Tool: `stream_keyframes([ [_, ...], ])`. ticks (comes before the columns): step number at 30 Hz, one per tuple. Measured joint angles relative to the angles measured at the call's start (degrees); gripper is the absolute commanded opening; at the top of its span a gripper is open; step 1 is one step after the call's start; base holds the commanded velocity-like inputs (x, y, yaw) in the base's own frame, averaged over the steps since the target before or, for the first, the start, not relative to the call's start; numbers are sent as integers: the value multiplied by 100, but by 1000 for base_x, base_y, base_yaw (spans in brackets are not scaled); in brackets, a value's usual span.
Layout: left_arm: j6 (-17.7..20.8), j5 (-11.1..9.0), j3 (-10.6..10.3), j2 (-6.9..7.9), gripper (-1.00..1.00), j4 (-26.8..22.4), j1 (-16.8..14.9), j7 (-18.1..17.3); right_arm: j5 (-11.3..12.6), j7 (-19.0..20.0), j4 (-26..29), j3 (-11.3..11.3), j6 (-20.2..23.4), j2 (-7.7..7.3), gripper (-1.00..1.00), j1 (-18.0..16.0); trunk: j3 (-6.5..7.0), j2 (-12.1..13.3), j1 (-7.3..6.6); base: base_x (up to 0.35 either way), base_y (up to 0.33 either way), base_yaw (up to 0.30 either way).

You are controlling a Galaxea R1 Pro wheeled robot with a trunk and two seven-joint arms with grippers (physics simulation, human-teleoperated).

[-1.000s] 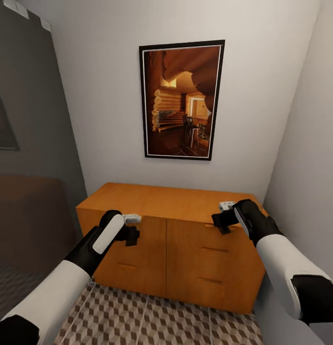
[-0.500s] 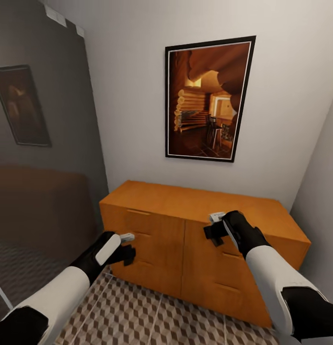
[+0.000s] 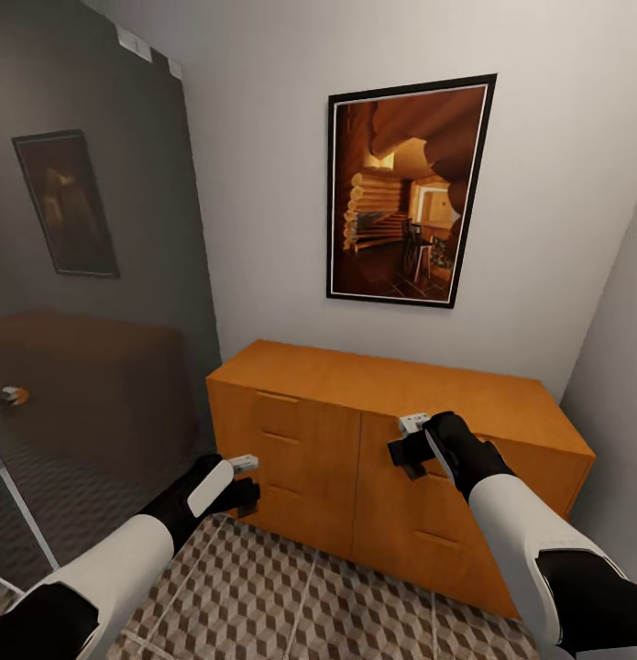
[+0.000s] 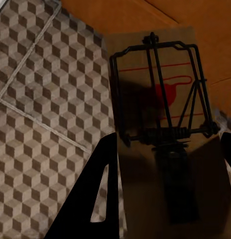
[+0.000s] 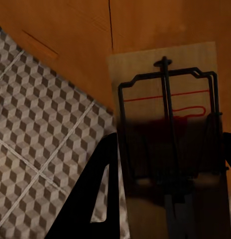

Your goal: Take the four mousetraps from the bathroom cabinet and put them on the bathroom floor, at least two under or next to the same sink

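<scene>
The left claw (image 3: pixel 247 478) is pinching a flat tan wooden mousetrap (image 4: pixel 160 104) with dark wire and a red mark, above the cube-patterned bathroom floor tiles (image 3: pixel 291 610). The right claw (image 3: pixel 400 447) is pinching a second tan mousetrap (image 5: pixel 168 114) before the low orange-brown wooden cabinet (image 3: pixel 336 431), under a framed log-cabin picture (image 3: pixel 408 192).

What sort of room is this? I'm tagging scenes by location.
Probably a bathroom: a dark glass shower wall stands beside an orange-brown wooden cabinet on cube-patterned floor tiles, with a framed picture on the wall.
</scene>
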State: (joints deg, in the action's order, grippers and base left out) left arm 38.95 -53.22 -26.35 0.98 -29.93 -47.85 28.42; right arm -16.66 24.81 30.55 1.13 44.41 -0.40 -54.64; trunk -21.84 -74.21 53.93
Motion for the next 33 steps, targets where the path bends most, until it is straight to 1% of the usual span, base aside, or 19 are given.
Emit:
stream_keyframes([
  [12,14,-6,-16,6,-100,25,0,-6,9,1,-5,0,-3,-1,-100,0,0,0,0,-342,0,1],
  [14,15,-2,-16,8,-100,25,0,-5,5,-3,-6,0,-4,-1,-100,0,0,0,-1,-233,0,139],
  [18,-6,-8,-16,15,-100,34,1,-19,-7,-8,-7,0,-6,0,-100,-1,0,0,-3,-70,0,234],
  [21,-43,-4,-16,21,-100,128,1,-27,-8,-9,-9,0,-6,3,-100,-1,0,0,-3,-16,0,264],
  [27,-157,25,-12,42,-100,602,-1,-61,-11,-6,-141,0,-50,19,-100,0,0,0,-3,-3,0,272],
  [30,-534,17,-15,68,-100,922,-2,-232,-23,-8,-339,3,-163,100,-100,0,0,0,-3,0,0,274],
  [31,-604,13,-15,70,-100,989,-2,-295,-31,-9,-375,3,-189,122,-100,0,0,0,-3,0,0,274],
  [33,-873,26,-21,83,-100,1418,-2,-759,-41,-33,-556,1,-323,207,-100,0,-1,0,-3,0,0,275],
])
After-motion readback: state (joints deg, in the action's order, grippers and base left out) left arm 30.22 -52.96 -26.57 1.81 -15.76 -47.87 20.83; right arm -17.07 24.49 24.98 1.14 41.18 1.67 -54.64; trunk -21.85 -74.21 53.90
